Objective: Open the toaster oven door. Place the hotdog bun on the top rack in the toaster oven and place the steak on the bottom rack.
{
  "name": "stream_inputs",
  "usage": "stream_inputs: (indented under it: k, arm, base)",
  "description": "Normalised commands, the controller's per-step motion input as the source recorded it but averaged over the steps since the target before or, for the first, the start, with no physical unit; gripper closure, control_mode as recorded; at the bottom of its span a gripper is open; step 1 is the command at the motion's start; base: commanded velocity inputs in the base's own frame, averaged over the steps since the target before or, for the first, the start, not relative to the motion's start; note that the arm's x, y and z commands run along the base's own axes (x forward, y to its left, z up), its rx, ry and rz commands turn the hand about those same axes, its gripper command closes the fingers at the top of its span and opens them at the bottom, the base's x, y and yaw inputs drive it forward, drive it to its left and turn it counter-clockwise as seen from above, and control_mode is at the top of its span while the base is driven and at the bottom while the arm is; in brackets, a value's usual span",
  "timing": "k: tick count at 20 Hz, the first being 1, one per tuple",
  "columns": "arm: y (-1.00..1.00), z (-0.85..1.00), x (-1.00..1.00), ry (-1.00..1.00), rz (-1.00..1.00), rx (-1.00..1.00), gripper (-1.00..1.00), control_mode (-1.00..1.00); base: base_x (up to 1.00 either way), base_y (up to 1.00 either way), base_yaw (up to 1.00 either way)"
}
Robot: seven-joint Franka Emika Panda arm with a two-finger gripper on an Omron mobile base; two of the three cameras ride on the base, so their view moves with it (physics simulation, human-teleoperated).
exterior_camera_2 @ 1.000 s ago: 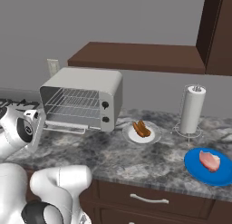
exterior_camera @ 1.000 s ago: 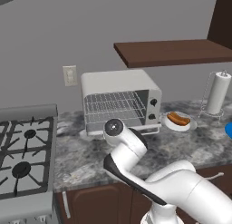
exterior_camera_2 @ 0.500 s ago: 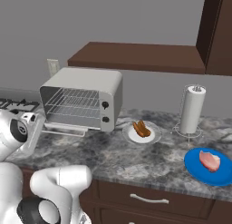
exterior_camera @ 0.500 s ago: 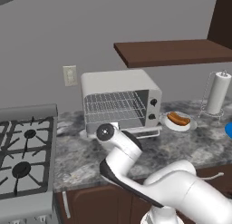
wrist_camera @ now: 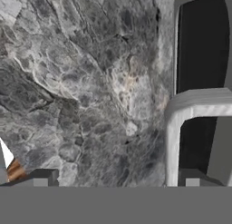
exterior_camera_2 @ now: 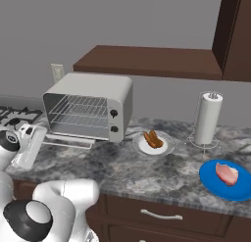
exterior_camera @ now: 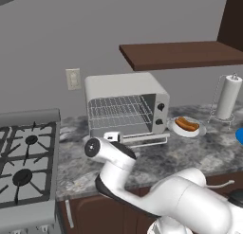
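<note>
The toaster oven (exterior_camera: 124, 88) stands at the back of the counter. Its door (exterior_camera: 142, 139) is mostly open but still tilted up, not flat. Inside show the top rack (exterior_camera: 118, 106) and the bottom rack (exterior_camera: 119, 122), both bare. The hotdog bun (exterior_camera: 186, 124) lies on a white dish right of the oven. On a blue plate at the far right rests the steak (exterior_camera_2: 226, 173). My gripper (wrist_camera: 118, 180) is open and holds nothing. It hangs low at the door's front left corner, pointing down at the counter. One fingertip (wrist_camera: 192, 178) is over the door glass (wrist_camera: 201, 51).
A black-grated stove (exterior_camera: 23, 157) fills the counter's left end. A paper towel roll (exterior_camera_2: 207, 117) on a wire stand stands behind the blue plate (exterior_camera_2: 215, 184). A dark wooden shelf (exterior_camera_2: 147, 60) hangs over the oven. Bare granite (exterior_camera_2: 122, 172) lies between the door and the front edge.
The hand has swung left and down, from the counter in front of the oven door to the door's front left corner. The door has dropped a little further open. The bun and the steak have not moved.
</note>
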Motion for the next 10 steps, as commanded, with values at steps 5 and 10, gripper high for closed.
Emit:
stream_inputs:
  k: [5, 10]
  arm:
    - [0.17, 0.6, -0.52, -0.07, -0.21, 0.0, -1.0, -1.0]
    - [0.13, 0.56, -0.44, -0.02, -0.17, -0.05, -1.0, -1.0]
  base:
    - [0.0, 0.0, 0.0]
    - [0.0, 0.0, 0.0]
